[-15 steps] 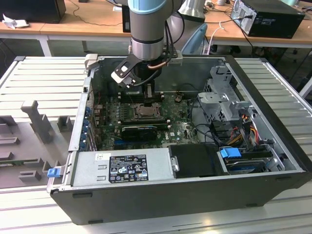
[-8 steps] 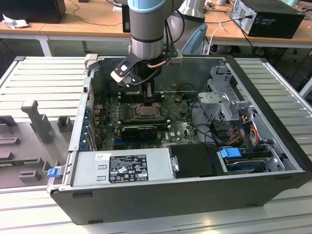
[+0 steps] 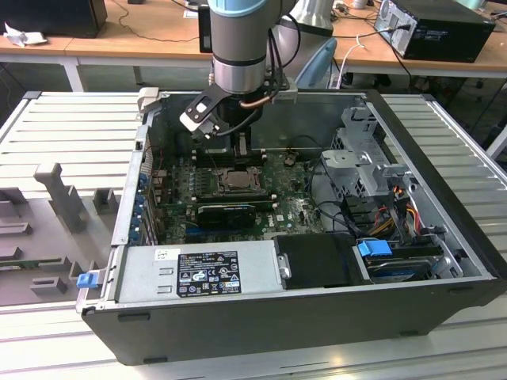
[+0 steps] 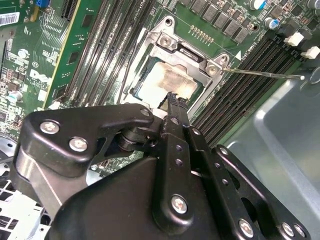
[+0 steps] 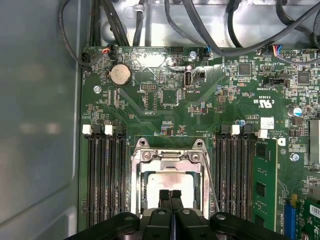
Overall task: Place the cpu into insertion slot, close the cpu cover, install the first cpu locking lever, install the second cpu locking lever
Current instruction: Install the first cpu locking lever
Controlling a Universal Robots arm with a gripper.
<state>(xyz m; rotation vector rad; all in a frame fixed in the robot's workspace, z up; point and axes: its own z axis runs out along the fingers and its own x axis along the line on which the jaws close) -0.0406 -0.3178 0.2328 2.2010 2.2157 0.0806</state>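
Note:
The cpu [image 5: 156, 181] lies flat in the insertion slot [image 3: 236, 181] on the green board, its pale metal face smeared. The cpu cover [image 5: 170, 156] is folded down around it, and the chip shows through the square cut-out. In the second wrist view the cpu [image 4: 162, 80] and the cpu cover [image 4: 172, 44] are framed the same way. My gripper [image 5: 170, 193] hangs just over the chip's edge with its fingers [image 4: 176, 107] pressed together and nothing between them. One thin wire locking lever [image 4: 265, 73] sticks out sideways from the socket corner, seen too as locking lever [image 5: 210, 177].
Long black memory slots [image 5: 102, 175] flank the socket, and a green memory card [image 5: 263, 190] stands in one. A black card [image 3: 226, 212], the power supply [image 3: 198, 273], the drive cage [image 3: 363, 162] and cables [image 3: 333, 198] crowd the case. The grey case wall [image 5: 40, 125] is close by.

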